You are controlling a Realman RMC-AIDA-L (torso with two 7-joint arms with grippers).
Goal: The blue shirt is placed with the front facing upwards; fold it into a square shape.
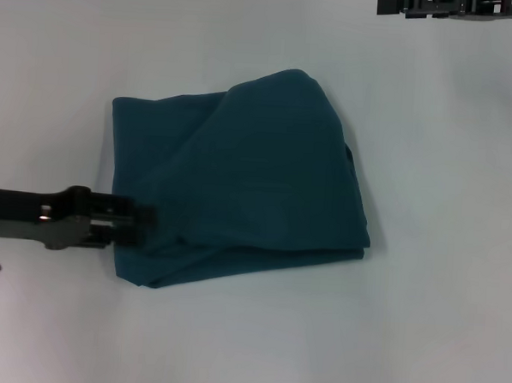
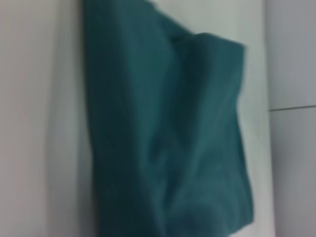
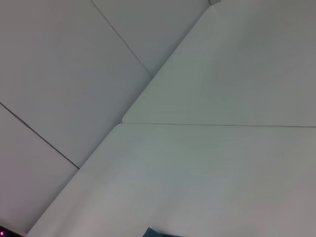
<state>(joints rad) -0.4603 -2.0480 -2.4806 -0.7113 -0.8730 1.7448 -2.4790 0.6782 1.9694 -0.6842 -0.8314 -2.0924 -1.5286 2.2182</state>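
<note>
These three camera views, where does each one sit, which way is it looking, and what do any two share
Head view: above, looking down at the folded blue shirt on the white table; left gripper at the shirt's edge.
Left wrist view: close over the shirt; no fingers show.
Right wrist view: mostly bare table, no arm.
Shared: head and left wrist both show the shirt.

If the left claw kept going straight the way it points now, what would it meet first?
The blue shirt. The left claw points toward the robot's right and is already at the folded shirt's near-left edge, so it would push into the cloth, though depth is unclear.
</note>
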